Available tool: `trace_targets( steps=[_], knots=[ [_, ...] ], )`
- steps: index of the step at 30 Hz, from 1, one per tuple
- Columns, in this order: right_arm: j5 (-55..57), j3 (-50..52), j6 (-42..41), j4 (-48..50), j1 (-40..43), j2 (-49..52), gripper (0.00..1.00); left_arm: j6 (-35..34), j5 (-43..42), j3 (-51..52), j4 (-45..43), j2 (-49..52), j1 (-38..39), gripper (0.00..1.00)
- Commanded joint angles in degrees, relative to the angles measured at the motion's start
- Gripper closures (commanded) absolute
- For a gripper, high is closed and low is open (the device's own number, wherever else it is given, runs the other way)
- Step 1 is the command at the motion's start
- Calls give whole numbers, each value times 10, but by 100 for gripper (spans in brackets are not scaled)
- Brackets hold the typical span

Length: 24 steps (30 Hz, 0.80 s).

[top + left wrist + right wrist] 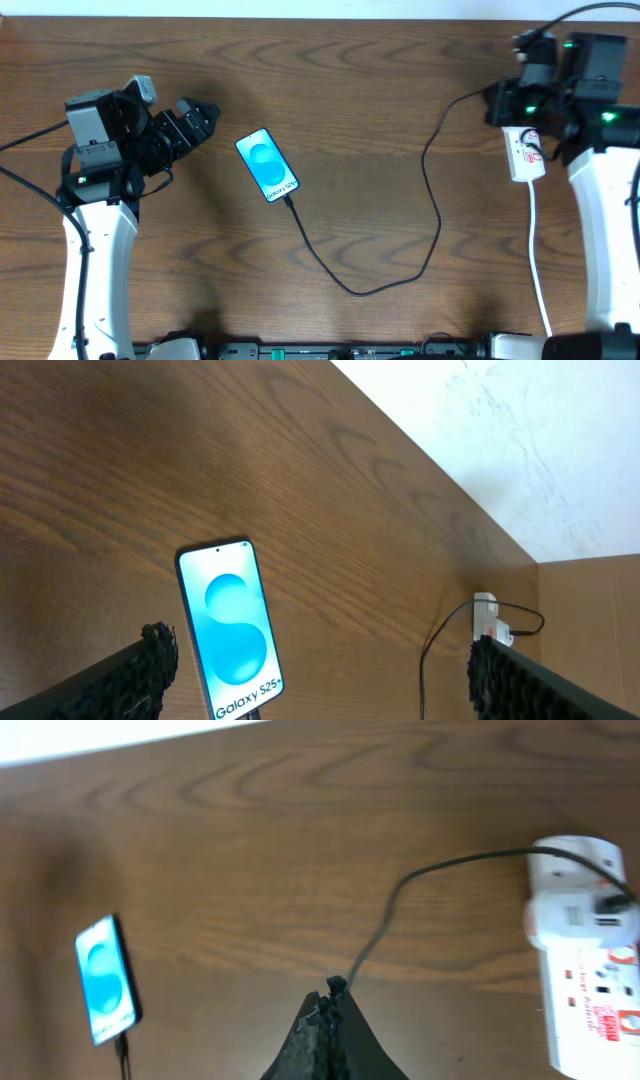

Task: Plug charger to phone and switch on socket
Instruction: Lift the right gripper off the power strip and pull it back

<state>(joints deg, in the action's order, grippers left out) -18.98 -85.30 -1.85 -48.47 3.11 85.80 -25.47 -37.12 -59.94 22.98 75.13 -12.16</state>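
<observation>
A robotics lab bench, by the look of it: a wood-grain table [330,60] with a white left arm [100,250] and a white right arm [605,230] rising from its near edge, a plain white surface [520,440] beyond the far edge, and a brown cardboard-like panel [600,590] at one side

Setting: dark wood-grain bench [350,80], evenly lit.
Beyond the bench's far edge lies a white, faintly veined surface [520,440]; a plain tan panel [600,590] stands at one corner; soft shadows.
</observation>
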Motion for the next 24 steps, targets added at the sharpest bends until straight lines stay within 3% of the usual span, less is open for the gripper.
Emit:
trace_targets(
  steps=[1, 5, 12, 13, 14, 15, 16, 24],
  knots=[
    [84, -2, 20, -18, -46, -32, 99, 3, 3, -10, 2, -3, 0, 5],
    [158, -2, 19, -51, -83, -82, 93, 3, 3, -10, 1, -3, 0, 5],
    [156, -2, 15, -89, -90, -200, 85, 3, 3, -10, 2, -3, 0, 5],
    [157, -2, 15, -92, -89, -216, 81, 3, 3, -10, 2, -3, 0, 5],
    [156, -2, 15, -93, -90, -230, 72, 3, 3, -10, 1, -3, 0, 5],
    [156, -2, 15, -93, -90, -244, 41, 3, 3, -10, 2, -3, 0, 5],
    [156, -2, 15, -95, -90, -257, 1, 3, 3, -10, 1, -3, 0, 5],
    [161, -2, 44, -165, -89, -328, 1, 3, 3, -10, 1, -3, 0, 5]
  ],
)
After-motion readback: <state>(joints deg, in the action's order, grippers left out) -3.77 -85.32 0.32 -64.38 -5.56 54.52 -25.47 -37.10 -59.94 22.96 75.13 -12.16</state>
